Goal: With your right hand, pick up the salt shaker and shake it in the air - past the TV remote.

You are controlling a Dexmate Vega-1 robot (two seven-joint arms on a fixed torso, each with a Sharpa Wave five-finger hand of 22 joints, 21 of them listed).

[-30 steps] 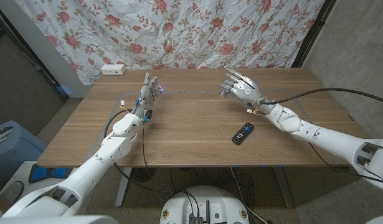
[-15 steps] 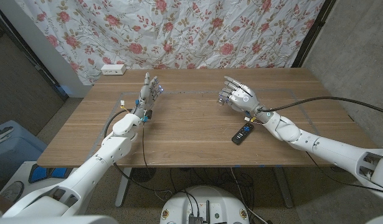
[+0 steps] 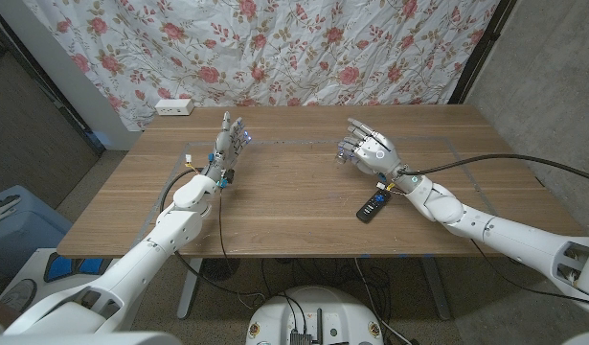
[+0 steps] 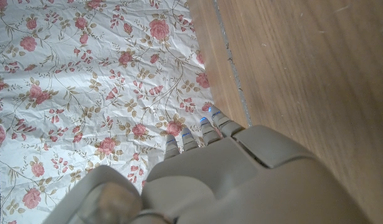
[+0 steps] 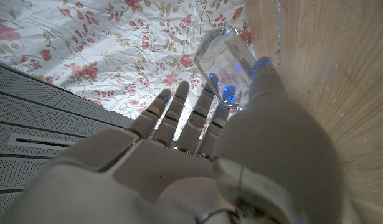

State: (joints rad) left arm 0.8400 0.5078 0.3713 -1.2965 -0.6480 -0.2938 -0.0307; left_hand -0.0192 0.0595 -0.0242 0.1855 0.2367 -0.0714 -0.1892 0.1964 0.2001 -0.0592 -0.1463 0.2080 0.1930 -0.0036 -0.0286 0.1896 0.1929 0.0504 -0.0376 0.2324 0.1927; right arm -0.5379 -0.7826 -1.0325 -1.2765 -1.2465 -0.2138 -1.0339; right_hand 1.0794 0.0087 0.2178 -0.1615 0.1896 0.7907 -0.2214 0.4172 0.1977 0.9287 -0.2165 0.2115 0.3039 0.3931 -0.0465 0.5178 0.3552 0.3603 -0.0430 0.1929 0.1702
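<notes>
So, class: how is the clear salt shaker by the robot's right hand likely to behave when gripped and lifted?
The salt shaker looks clear and smooth, so probably stiff and somewhat slippery. It looks small beside the right hand, so likely light. If glass, it may be fragile.

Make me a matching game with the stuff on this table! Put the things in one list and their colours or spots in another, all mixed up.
Things:
1. TV remote
2. salt shaker
3. power strip
4. left hand

Descriptions:
A. white, at the table's far left corner by the curtain
B. black, lying on the wood beside the right wrist
C. clear, at the right hand's fingertips
D. holding nothing, fingers pointing toward the curtain

Pairs: 1-B, 2-C, 3-A, 4-D
</notes>
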